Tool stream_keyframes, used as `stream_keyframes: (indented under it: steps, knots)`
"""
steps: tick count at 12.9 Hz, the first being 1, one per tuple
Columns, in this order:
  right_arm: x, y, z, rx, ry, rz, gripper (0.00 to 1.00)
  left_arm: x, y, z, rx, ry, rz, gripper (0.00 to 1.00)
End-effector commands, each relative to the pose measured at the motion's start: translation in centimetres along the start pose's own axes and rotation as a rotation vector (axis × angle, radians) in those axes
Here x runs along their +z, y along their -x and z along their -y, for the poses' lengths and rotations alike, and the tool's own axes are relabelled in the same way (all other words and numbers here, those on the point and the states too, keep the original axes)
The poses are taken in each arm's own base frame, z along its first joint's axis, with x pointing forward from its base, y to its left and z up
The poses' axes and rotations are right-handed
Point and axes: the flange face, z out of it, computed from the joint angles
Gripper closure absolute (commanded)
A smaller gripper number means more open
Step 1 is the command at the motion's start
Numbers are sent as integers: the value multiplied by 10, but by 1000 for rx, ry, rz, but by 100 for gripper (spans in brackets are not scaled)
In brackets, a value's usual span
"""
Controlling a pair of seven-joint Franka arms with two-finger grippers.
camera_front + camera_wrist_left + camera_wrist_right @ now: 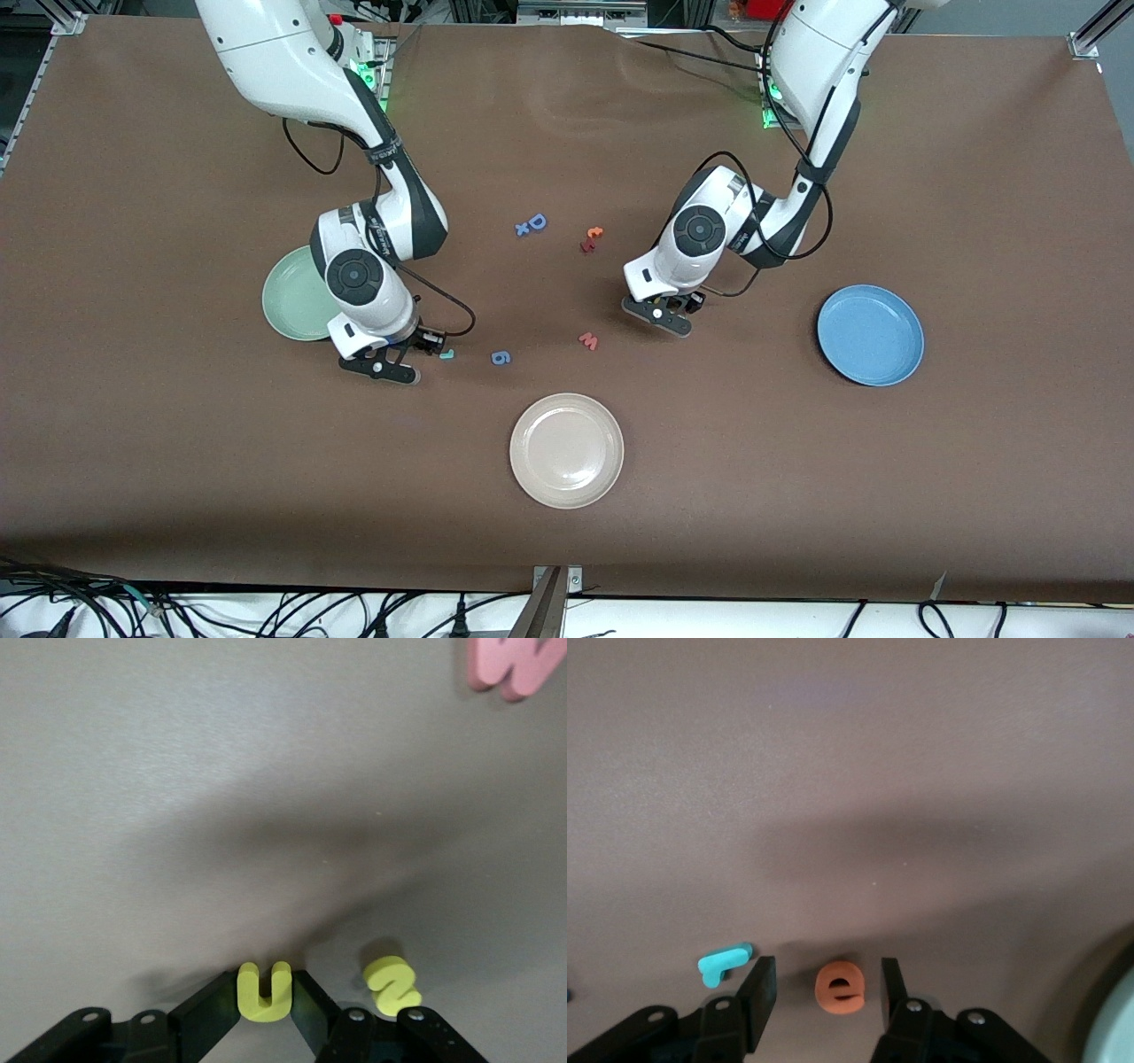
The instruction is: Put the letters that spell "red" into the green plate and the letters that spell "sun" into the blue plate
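My left gripper [264,985] is low on the table and shut on a yellow "u" [263,994], its fingers pressed against both sides of it. A yellow "s" [392,985] lies just beside it. My right gripper [828,981] is down at the table next to the green plate [294,297]. It is open, and an orange "e" [840,989] lies between its fingers with a gap on each side. A small teal "r" [725,962] lies just outside one finger. The blue plate [870,335] sits empty toward the left arm's end of the table.
A beige-white plate [567,450] lies near the front edge. A salmon "w" [589,340] and a blue "6" [500,357] lie between the grippers. A blue "D" with a small x [532,224] and a red-and-orange pair [591,239] lie nearer the bases.
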Motion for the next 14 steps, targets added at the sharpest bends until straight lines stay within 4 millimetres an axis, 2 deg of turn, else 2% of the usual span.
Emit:
stream_keyframes:
  steps: [1,3,5,8,9,11,12,14]
  knots:
    - [5,0,7,12,-14,-4,44,-21,-7,33,11,-23,-9,78]
    - [15,7,0,9,2,19,44,-48,-7,77,14,-25,22,77]
    - [17,8,0,10,5,22,44,-70,0,124,26,-21,57,77]
    - [18,12,-2,2,11,31,45,-88,13,192,-10,-5,90,76]
    - [18,12,-2,1,11,31,53,-91,19,216,-13,1,98,76]
    - [19,12,-2,2,12,33,68,-88,28,249,-21,14,110,76]
    - [19,13,-2,-2,14,35,72,-82,32,258,-35,18,123,76]
    - [13,11,-4,-31,15,39,81,-73,45,297,-42,-15,147,76]
